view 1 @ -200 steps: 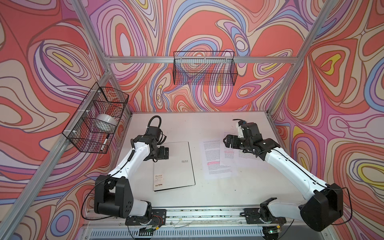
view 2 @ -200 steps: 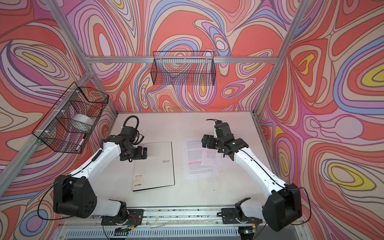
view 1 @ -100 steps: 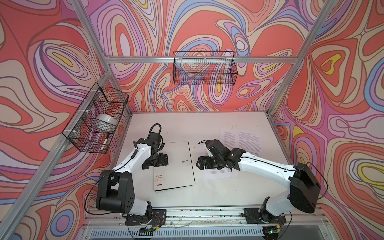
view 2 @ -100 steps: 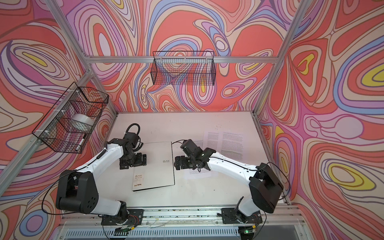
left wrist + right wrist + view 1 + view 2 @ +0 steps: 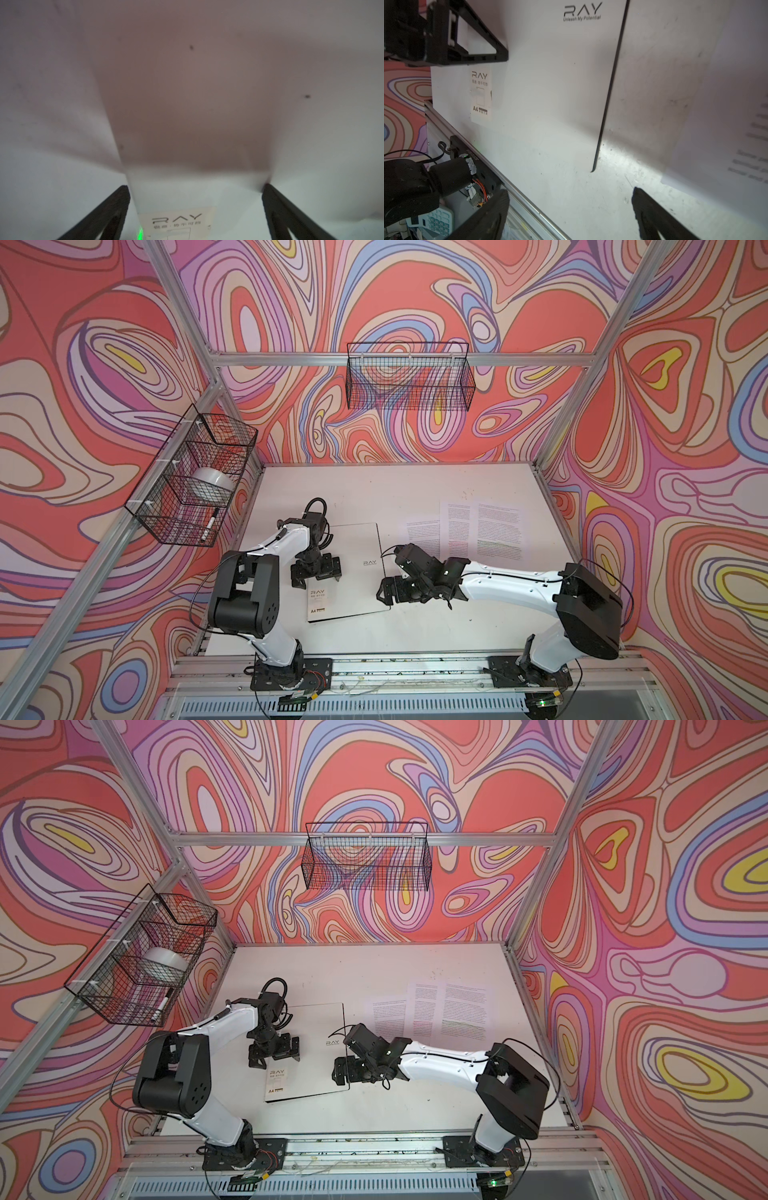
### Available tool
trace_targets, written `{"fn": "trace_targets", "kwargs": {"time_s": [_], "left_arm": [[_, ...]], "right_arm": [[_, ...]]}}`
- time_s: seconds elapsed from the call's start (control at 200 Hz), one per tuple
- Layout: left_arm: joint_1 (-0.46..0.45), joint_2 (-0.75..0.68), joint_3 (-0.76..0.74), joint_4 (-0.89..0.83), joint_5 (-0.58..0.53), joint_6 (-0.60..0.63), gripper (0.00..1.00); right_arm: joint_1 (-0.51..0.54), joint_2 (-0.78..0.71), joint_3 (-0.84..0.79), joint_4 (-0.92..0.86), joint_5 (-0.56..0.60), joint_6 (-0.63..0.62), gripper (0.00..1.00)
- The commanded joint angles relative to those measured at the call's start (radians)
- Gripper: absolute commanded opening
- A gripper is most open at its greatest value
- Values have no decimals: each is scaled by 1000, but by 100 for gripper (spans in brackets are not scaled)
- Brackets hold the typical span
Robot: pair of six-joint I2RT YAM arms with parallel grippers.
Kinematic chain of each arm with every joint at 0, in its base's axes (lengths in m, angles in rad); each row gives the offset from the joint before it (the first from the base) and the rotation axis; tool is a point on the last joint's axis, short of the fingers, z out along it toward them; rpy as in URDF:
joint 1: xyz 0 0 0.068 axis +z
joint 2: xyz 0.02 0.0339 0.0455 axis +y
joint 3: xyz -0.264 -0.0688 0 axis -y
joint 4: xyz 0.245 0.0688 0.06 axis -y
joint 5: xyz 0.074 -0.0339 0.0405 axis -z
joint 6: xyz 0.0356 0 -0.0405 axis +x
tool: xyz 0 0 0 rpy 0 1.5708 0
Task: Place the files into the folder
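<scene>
Meanwhile, right gripper (image 5: 383,594), open, sits nr folder (image 5: 353,568) right edge; left gripper (image 5: 318,577), open, over left edge; files (image 5: 478,531) further right.

Side wire basket (image 5: 174,526) holds tape roll (image 5: 210,485), marker (image 5: 210,524); back wire basket (image 5: 409,383); white table (image 5: 374,493).

Right end effector (image 5: 571,216) with fingers spread wide over the bare desk (image 5: 560,182), closed folder (image 5: 550,72) lying flat just ahead, printed sheets (image 5: 726,128) ahead past the folder's dark edge, left end effector (image 5: 475,56) over the folder's far part
</scene>
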Motion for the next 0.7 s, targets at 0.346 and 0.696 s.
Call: {"fn": "trace_targets", "kwargs": {"time_s": [0.346,0.696], "left_arm": [[-11,134,159,143,144,-80,100],[-47,164,343,98,54,-12,100]], "right_arm": [[33,128,21,56,1,72,98],[-30,139,113,19,94,15,99]]}}
